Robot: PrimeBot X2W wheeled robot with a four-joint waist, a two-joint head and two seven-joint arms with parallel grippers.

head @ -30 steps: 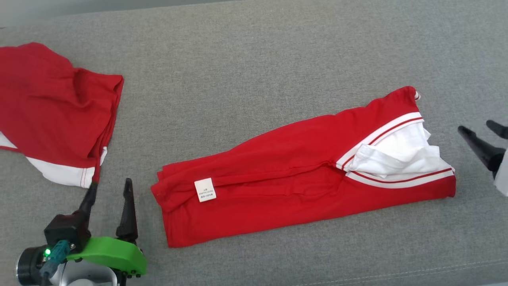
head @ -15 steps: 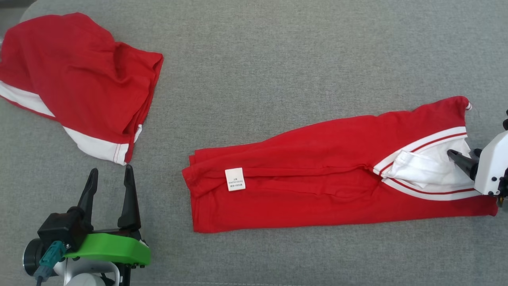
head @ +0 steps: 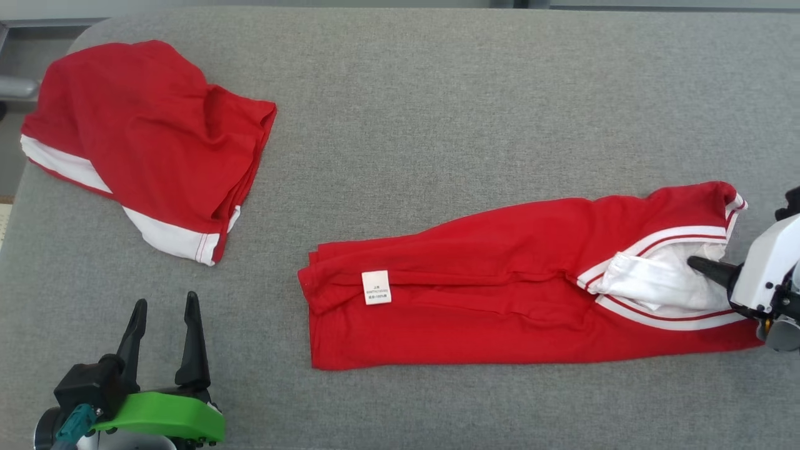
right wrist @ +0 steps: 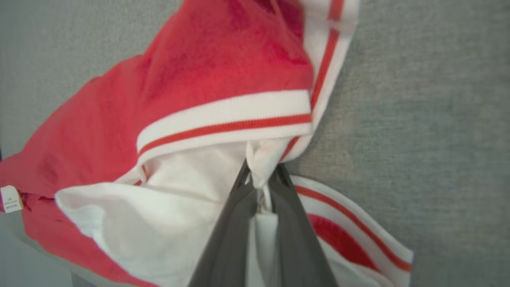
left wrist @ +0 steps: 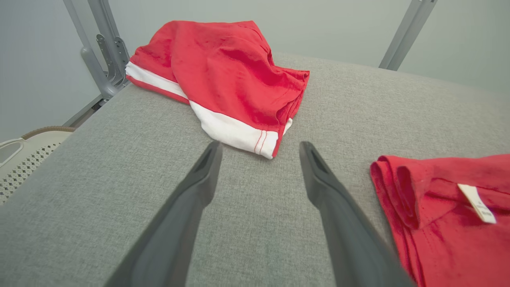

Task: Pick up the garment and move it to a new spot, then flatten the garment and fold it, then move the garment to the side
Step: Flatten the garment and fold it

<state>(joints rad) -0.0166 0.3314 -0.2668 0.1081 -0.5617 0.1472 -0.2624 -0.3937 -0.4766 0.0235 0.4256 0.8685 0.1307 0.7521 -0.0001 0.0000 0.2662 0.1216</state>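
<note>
We see the garment point(head: 500, 300), red with white trim, lying folded into a long strip on the grey cloth-covered worktop point(head: 437, 112). In the head view it sits at about four o'clock from the worktop's middle, and its length runs from nine o'clock toward three o'clock. A small white label point(head: 376, 287) lies flat on its nine o'clock end. At the other end a white striped band point(head: 662, 237) frames a bunch of white inner cloth point(head: 656, 281). The right gripper point(head: 695, 265) comes in from the three o'clock edge of that view. In the right wrist view its jaws are pinched nearly together on a tuck of that white cloth point(right wrist: 167, 207), which shows between the two dark fingers point(right wrist: 235, 223). The left gripper point(head: 164, 300) hovers over bare worktop at seven o'clock in the head view, its jaws wide and holding nothing. Its tips point toward twelve o'clock and are apart from both pieces of cloth. A second red garment point(head: 150, 137) with a white hem lies rumpled at ten o'clock, well apart from the first. In the left wrist view we also see grey metal frame legs point(left wrist: 107, 52) beyond the worktop's edge and part of a pale perforated basket point(left wrist: 20, 159) at nine o'clock.
</note>
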